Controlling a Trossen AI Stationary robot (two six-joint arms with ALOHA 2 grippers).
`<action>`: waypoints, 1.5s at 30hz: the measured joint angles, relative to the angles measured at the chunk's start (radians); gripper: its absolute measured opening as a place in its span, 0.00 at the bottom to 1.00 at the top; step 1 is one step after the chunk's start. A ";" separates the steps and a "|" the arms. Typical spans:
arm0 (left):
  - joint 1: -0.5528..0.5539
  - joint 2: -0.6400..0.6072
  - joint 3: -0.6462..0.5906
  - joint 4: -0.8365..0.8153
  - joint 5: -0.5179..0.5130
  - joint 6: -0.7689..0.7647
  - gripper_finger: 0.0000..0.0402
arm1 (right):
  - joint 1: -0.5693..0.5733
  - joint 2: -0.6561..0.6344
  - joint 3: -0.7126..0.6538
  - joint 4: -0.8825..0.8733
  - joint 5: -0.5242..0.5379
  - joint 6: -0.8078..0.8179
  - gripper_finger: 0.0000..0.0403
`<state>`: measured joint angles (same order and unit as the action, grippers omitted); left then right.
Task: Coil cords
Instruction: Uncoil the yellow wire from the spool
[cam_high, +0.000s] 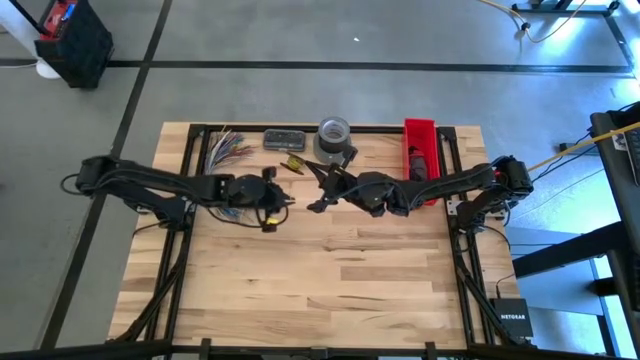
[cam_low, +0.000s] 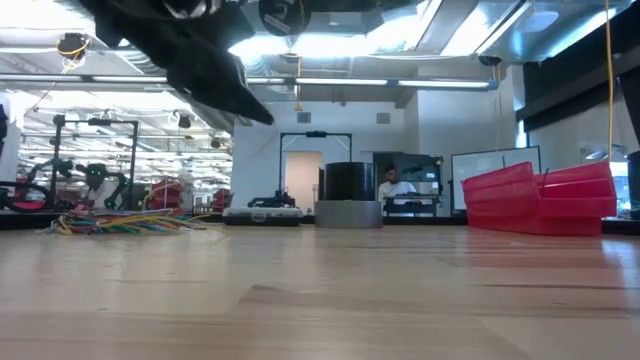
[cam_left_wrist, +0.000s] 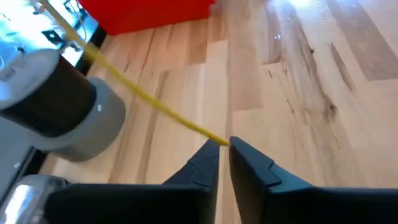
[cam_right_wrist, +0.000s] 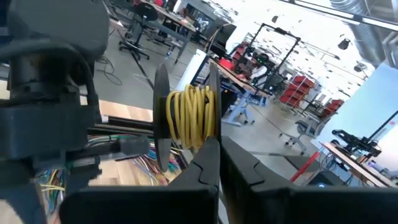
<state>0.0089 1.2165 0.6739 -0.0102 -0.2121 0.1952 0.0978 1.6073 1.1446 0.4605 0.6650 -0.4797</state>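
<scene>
Likely the yellow cord (cam_left_wrist: 149, 99), running taut from the tips of the left tool (cam_left_wrist: 225, 144) as its fingers part slightly, slips free and unwinds from the coil (cam_right_wrist: 191, 117) pinched in the clenched right tool (cam_right_wrist: 214, 144).

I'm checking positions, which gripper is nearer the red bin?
Right. The right gripper is mid-table, a short way from the red bin; the left gripper sits farther off, nearer the loose cords.
</scene>
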 joint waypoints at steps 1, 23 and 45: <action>0.001 0.012 0.000 0.005 0.000 -0.007 0.10 | 0.000 0.000 0.000 -0.002 0.002 0.000 0.01; -0.018 -0.216 0.060 -0.224 -0.001 -0.094 0.45 | 0.000 0.000 0.000 -0.046 0.051 0.001 0.01; -0.016 -0.020 0.053 0.053 -0.113 0.071 0.45 | 0.000 0.000 0.000 -0.044 0.056 -0.010 0.01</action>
<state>-0.0074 1.1970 0.7273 0.0432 -0.3253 0.2661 0.0978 1.6073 1.1446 0.4160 0.7205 -0.4899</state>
